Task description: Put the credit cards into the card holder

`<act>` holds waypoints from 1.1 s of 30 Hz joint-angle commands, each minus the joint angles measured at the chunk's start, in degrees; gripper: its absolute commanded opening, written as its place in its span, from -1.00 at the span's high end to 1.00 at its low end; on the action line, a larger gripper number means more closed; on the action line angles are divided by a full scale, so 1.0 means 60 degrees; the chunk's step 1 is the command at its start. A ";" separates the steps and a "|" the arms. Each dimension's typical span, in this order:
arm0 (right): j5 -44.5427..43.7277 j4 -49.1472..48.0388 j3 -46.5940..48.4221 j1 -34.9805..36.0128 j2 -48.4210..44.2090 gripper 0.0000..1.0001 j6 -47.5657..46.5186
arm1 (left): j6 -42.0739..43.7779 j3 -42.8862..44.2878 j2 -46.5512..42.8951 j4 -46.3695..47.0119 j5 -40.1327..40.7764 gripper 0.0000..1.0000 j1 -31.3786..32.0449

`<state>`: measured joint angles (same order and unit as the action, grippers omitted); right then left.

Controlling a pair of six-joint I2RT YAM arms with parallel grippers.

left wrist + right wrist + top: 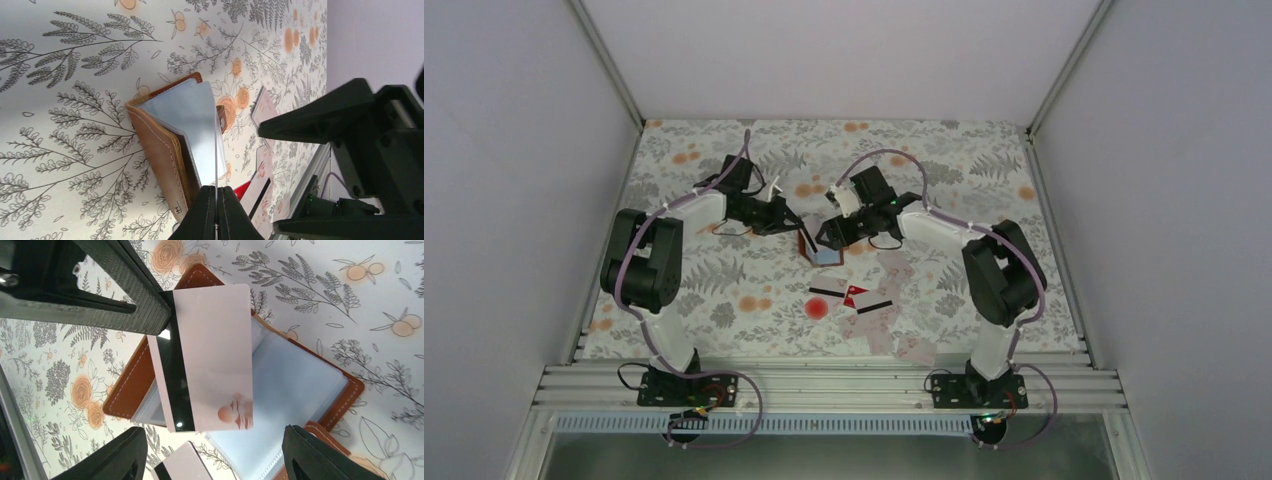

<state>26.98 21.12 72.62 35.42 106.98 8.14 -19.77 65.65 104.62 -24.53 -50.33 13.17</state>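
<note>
The flowered table (684, 300) carries the left arm (649, 260) and the right arm (999, 270), both bent inward toward its middle. There the brown card holder (826, 256) lies open on the cloth, its pale clear pockets facing up.

The left gripper (216, 207) reaches it from 10 o'clock. Its jaws are pinched tight on the stripe end of a pinkish-white striped card (210, 355), which stands tilted over the open pockets. The right gripper (215, 460) comes in from 2 o'clock and hangs just above the holder, jaws spread wide and touching nothing.

At 5 o'clock of the holder, toward the right arm's base, lie the loose cards (879, 320), pale ones overlapping in a short trail. A small red card (856, 294) lies between two striped ones, partly covered. A round red spot (817, 309) lies at 6 o'clock of the holder.
</note>
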 commanded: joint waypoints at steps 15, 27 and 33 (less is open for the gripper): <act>0.0529 -0.1159 -0.0352 0.0051 -0.0106 0.17 0.0843 | 0.0826 0.0311 -0.0338 -0.0807 0.0441 0.95 -0.0362; 0.3527 -0.1628 0.0010 -0.0495 0.1177 0.01 0.0697 | 0.0855 0.0307 -0.0428 -0.0988 0.1223 0.95 -0.0371; 0.3560 -0.1522 0.0231 -0.0496 0.1737 0.18 0.0918 | 0.0298 0.0235 -0.0741 -0.0623 0.1326 0.95 -0.0393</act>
<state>45.82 12.73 71.92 32.51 114.48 12.84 -16.03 66.11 103.31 -29.50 -43.46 11.27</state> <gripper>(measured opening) 0.437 0.026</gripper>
